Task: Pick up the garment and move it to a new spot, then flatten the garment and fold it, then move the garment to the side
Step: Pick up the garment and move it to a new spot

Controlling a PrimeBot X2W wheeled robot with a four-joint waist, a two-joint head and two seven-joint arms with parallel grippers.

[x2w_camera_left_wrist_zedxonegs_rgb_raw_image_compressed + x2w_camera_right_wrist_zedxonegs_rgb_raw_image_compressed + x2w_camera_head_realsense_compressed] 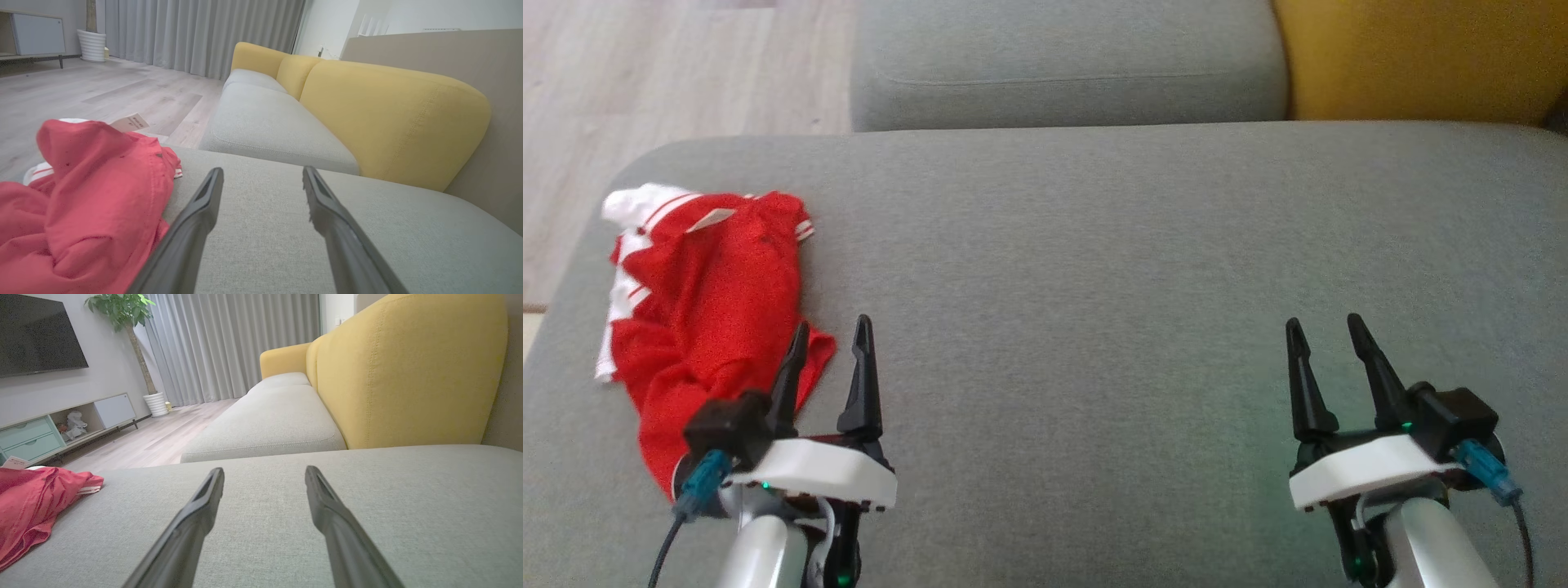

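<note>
**Head view.** One crumpled red fabric garment (707,327) with white striped trim is lying at the left end of one broad grey woven-fabric seat cushion (1094,286), near its rounded corner. Two grippers are hovering over the near part of this cushion. The left gripper (832,325) is standing with its jaws spread and is holding nothing. Its outer finger is overlapping the garment's near edge, but is not touching it. The right gripper (1323,322) is likewise standing spread and empty, well apart from the garment.

One second grey seat cushion (1062,57) is lying beyond, beside one yellow upholstered backrest (1413,57). Pale wooden plank floor (645,73) is showing at upper left.

**Left wrist view.** Two dark tapered fingers (196,212) are reaching apart over the cushion, and the garment is bunching just beside the left one. One white paper tag (130,122) is sticking up from the garment. One white ribbed pot (91,45) is standing near grey pleated curtains (196,32).

**Right wrist view.** Two fingers are standing spread over bare cushion, and the garment is lying at far left. One dark flat television screen (36,332) is hanging above one low cabinet (61,424), and one green leafy plant (122,310) is standing beside them.
</note>
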